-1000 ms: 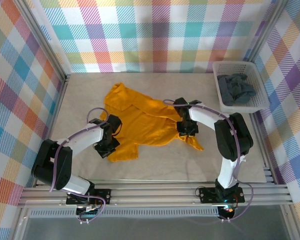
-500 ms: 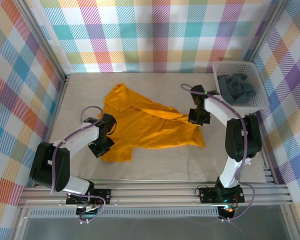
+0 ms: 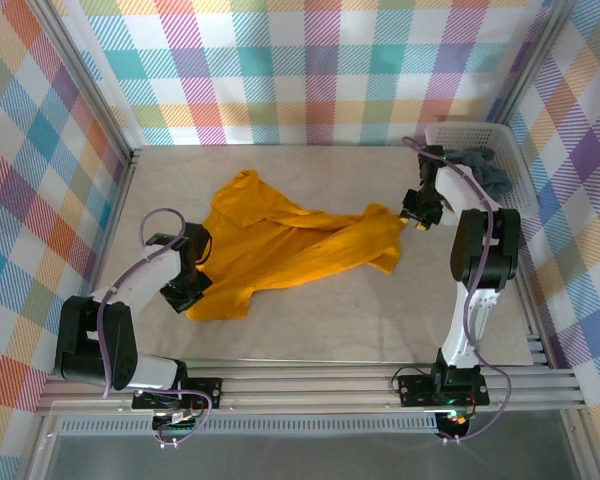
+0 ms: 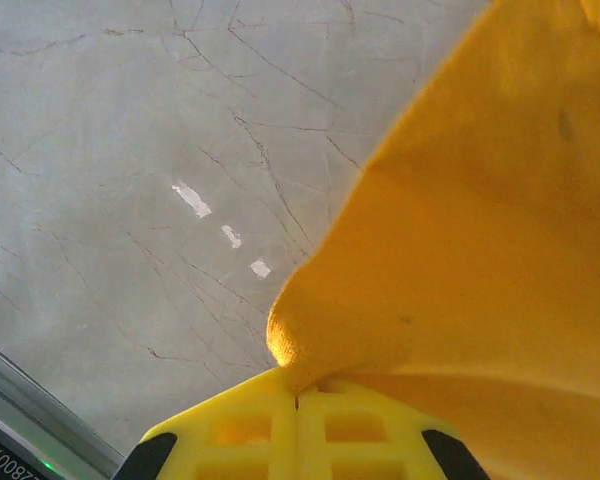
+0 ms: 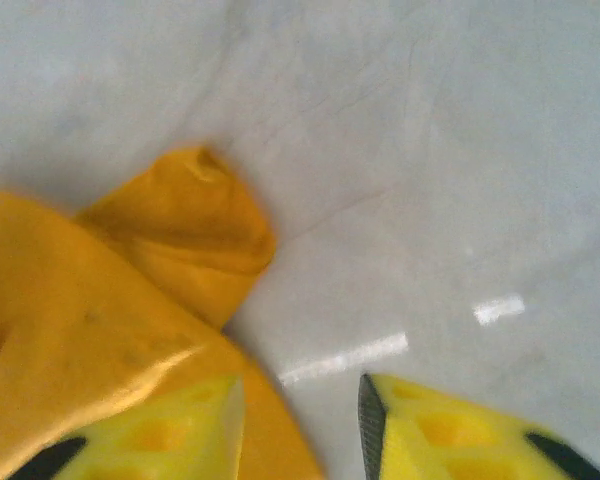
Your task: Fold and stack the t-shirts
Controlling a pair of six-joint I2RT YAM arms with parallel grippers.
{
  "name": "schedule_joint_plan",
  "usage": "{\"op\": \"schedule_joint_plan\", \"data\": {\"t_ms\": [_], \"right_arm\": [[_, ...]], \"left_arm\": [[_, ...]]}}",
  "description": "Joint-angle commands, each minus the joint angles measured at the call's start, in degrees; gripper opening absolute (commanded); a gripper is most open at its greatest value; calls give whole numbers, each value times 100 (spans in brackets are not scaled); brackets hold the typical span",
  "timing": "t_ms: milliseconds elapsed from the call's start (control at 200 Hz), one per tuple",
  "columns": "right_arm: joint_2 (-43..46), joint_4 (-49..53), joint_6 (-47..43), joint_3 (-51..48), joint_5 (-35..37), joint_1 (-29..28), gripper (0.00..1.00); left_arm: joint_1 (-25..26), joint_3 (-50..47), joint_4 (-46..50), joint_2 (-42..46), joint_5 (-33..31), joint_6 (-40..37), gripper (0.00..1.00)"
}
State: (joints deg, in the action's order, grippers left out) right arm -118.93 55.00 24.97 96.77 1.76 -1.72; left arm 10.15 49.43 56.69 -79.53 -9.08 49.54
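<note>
The mustard-orange t-shirt lies stretched and rumpled across the middle of the table. My left gripper is at its near left edge, shut on a fold of the cloth; in the left wrist view the gripper has that fold pinched between its jaws. My right gripper stands open just past the shirt's far right corner. In the right wrist view the gripper has cloth under its left finger and bare table in most of the gap. The dark slate-grey t-shirt lies bunched in the basket.
The white lattice basket stands at the back right corner, right behind my right arm. Checked walls and metal rails close in the table on three sides. Bare table lies in front of the shirt and at the back left.
Both arms moved outward, pulling the orange shirt wider. The left gripper dragged its edge left. The right gripper carried the other end toward the basket, then opened and let go.
</note>
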Motion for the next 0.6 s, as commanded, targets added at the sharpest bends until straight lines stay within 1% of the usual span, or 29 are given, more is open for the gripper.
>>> {"op": "schedule_joint_plan", "data": {"t_ms": [0, 60, 155, 230, 325, 425, 595], "right_arm": [[330, 133, 118, -79, 243, 21, 45], [712, 41, 244, -426, 449, -41, 49], [1438, -169, 409, -1240, 495, -226, 48], [1932, -274, 546, -1965, 404, -566, 46], [2299, -403, 770, -2830, 326, -1054, 46], [2303, -708, 891, -3347, 14, -1246, 47], [1858, -838, 800, -3236, -165, -1415, 48]], "left_arm": [[-84, 133, 53, -74, 61, -111, 0], [-78, 151, 23, -57, 72, -116, 0], [-76, 184, 22, -43, 76, -131, 0], [-79, 233, 27, -39, 90, -163, 0], [-75, 316, 22, -45, 89, -195, 0], [-73, 382, 9, -110, 116, -232, 0], [-75, 419, -15, -205, 151, -284, 0]]}}
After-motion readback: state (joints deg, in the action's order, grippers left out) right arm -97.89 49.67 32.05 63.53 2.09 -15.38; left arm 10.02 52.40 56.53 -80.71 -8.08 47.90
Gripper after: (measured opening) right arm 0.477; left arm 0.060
